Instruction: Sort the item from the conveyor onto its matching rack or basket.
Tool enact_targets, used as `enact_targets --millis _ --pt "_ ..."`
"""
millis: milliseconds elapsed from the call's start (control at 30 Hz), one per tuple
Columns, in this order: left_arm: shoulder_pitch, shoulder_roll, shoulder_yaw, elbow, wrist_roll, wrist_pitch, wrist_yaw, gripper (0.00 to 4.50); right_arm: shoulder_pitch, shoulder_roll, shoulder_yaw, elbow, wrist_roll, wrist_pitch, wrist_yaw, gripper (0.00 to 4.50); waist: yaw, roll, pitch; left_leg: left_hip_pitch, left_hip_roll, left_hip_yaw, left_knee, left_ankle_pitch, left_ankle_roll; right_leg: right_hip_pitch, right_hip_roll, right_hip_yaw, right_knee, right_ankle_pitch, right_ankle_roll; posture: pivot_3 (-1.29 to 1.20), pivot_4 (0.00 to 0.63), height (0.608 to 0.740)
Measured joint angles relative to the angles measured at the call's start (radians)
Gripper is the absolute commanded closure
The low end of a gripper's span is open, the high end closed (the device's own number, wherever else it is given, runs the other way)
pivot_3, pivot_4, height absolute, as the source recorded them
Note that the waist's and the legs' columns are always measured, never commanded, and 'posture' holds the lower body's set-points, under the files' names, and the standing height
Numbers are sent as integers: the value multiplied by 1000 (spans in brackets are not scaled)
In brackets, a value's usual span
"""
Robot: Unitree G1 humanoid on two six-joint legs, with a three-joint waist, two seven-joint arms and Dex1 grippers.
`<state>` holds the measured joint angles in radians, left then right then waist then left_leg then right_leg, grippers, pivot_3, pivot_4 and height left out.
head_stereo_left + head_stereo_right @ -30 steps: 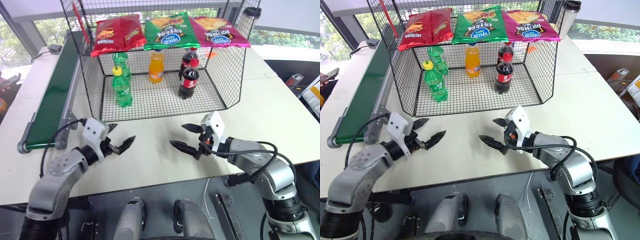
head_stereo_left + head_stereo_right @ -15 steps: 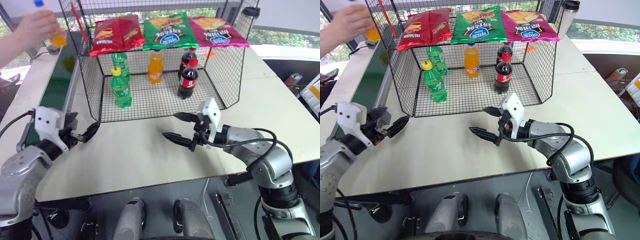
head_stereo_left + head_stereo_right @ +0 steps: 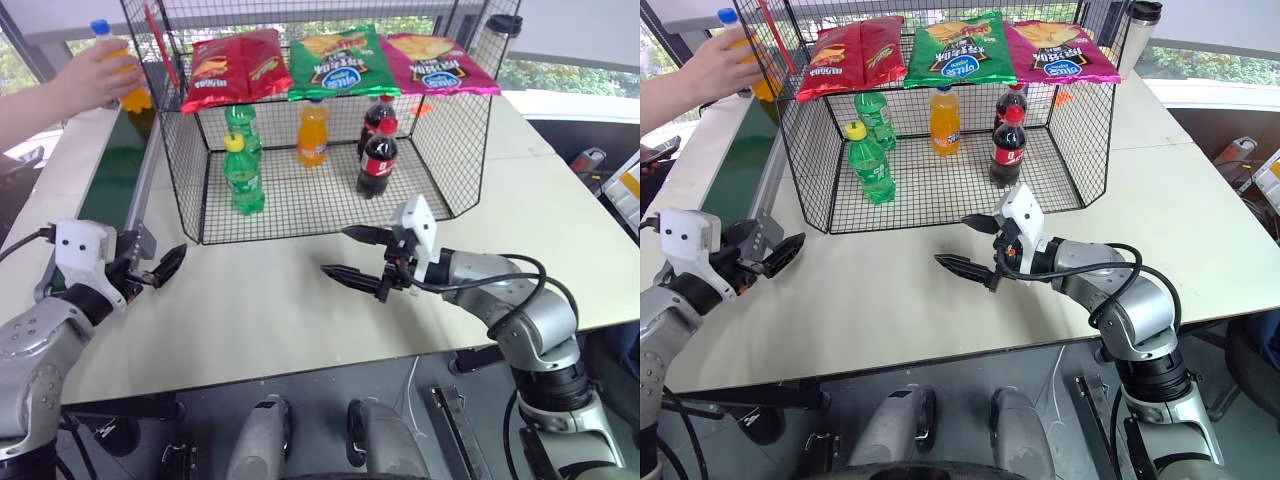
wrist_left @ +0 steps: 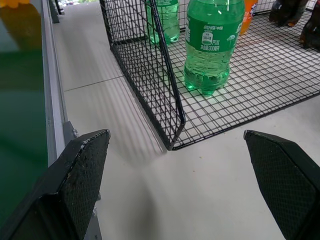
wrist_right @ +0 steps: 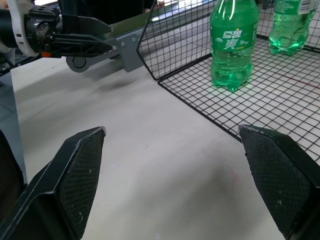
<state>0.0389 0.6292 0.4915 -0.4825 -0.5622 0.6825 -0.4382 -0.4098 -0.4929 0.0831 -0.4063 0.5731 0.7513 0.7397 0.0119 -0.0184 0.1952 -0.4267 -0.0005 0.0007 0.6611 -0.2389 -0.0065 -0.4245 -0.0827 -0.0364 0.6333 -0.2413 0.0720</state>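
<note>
Orange soda bottle (image 3: pixel 122 70) with blue cap is in a person's hand (image 3: pixel 95 75), held above the far end of the conveyor (image 3: pixel 115 185), just beside the left wall of the wire cage (image 3: pixel 440 150); can't tell if its base touches the belt. Left gripper (image 3: pixel 150 270) sits near the conveyor's near-end roller, over the white table (image 3: pixel 270 310), fingers spread wide, nothing in them. Right gripper (image 3: pixel 352 255) hovers above the table in front of the cage's open face, fingers also wide apart, empty. Cage floor holds 2 green soda bottles (image 3: pixel 243 175), 1 orange bottle (image 3: pixel 313 132) and 2 cola bottles (image 3: pixel 376 160). Top shelf carries 3 chip bags: red (image 3: pixel 235 65), green (image 3: pixel 340 62), magenta (image 3: pixel 435 60).
</note>
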Motion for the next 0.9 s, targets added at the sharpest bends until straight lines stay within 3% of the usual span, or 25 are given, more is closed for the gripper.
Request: enact_targets --millis 667,900 --pt "67 -26 164 58 -5 -33 42 0 -40 11 52 0 -46 -115 39 98 -2 0 0 0 0 0 -4 0 0 -2 -2 0 -2 0 -1 0 150 739" --pt "63 -26 171 101 5 -41 68 0 -44 12 90 0 -78 -149 58 98 -1 0 0 0 -1 0 -9 0 0 -3 -3 0 -4 0 -1 0 150 739"
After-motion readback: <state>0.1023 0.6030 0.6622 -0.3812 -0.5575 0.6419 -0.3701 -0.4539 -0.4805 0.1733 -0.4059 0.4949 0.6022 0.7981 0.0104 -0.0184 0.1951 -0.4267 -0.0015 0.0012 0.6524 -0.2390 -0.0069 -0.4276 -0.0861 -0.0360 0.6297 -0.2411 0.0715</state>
